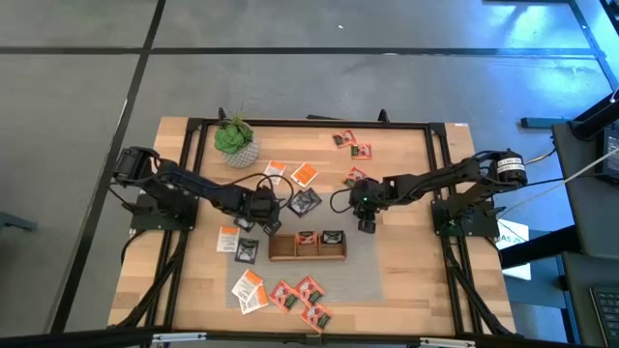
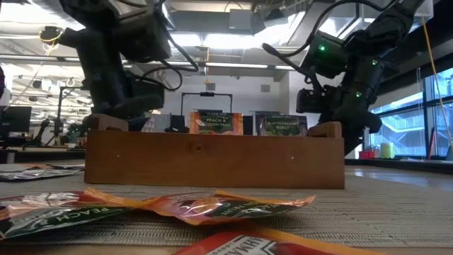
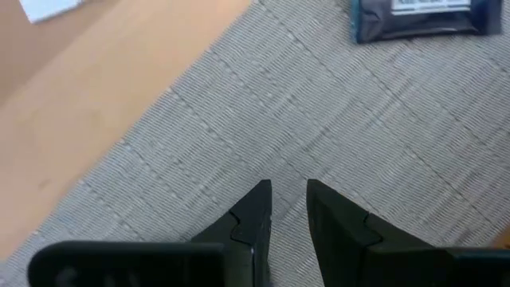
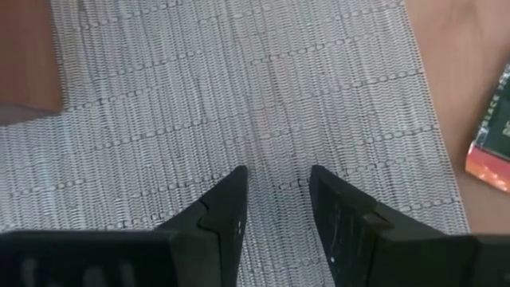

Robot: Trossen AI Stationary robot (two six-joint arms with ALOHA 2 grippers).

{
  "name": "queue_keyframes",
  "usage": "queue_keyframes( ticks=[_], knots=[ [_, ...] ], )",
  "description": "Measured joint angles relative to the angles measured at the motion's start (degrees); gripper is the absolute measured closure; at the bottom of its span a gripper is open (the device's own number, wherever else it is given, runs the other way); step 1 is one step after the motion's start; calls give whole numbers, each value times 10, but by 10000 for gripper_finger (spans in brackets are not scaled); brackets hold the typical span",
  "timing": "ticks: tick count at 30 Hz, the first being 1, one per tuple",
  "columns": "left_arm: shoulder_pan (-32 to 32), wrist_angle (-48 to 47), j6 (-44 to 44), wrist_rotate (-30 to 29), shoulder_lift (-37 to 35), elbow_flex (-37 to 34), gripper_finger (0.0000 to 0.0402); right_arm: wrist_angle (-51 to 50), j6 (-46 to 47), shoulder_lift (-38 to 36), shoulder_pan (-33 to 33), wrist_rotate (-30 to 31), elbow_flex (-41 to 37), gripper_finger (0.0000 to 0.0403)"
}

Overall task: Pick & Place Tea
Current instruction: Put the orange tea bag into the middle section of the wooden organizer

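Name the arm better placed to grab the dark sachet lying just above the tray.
Left, I'd judge. The left gripper hangs empty and open near the tray's left end, and the dark sachet shows in its wrist view. The right gripper, also empty, sits farther right.

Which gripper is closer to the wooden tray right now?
Left. The left gripper hangs just off the wooden tray's left end, nearly over its back corner. The right gripper is beyond the tray's right end, a clear gap away. Both are empty.

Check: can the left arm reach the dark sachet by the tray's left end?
Probably yes. The left gripper hovers empty and open beside the dark sachet, which lies flat on the table, uncovered, just left of the tray.
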Motion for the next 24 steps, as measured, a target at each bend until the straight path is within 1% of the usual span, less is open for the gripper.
queue_keyframes(
  ticks=[5, 9, 15, 20, 24],
  knots=[
    [19, 0, 22, 0, 0, 0, 325, -4, 22, 0, 1, -18, 0, 261],
    [29, 2, 38, 0, 0, 0, 323, -11, 35, 0, 9, -17, 0, 261],
    [37, 3, 54, 0, 0, 0, 324, -9, 36, -4, 19, 11, 0, 261],
    [37, 18, 57, -1, -2, 0, 323, -53, 35, -36, 20, 4, 20, 261],
    [37, 47, 88, -5, -2, 0, 321, -85, 33, -72, 19, 11, 52, 261]
  ],
)
